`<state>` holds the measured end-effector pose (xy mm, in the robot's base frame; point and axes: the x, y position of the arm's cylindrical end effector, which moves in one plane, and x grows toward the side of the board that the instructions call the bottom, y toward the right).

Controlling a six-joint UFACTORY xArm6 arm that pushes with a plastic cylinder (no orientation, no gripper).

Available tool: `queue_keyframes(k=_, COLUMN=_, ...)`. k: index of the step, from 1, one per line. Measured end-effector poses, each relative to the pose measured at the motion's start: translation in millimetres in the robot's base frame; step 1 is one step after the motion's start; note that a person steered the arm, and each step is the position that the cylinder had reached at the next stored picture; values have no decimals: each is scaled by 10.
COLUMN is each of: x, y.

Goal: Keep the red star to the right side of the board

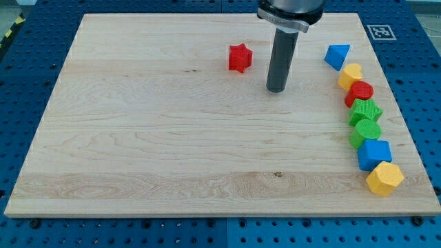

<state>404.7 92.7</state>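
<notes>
The red star point(240, 58) is sitting near the view's top edge of the wooden board point(138, 138), a little right of the middle, lying flat and well apart from every other block. My tip point(276, 89) is resting on the board just to the view's right of the star and slightly lower, with a clear gap of bare wood between us, so I am touching nothing. I am carrying no gripper at all, only this straight dark rod, so nothing is being held. Further to the view's right, a curved row of blocks is running down along the board's right edge: a blue triangular block point(337, 55) at the top, then a yellow block point(351, 74), a red round block point(360, 91), a green star-like block point(365, 110), a second green block point(365, 131), a blue block point(374, 153) and, lowest, a yellow hexagonal block point(384, 178). Most of these neighbours are touching or nearly touching one another. The board is lying on a blue perforated desk point(27, 83).
</notes>
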Motion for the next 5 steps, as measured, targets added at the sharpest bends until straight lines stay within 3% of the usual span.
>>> queue_keyframes(k=3, x=117, y=-383)
queue_keyframes(k=5, x=280, y=-1022)
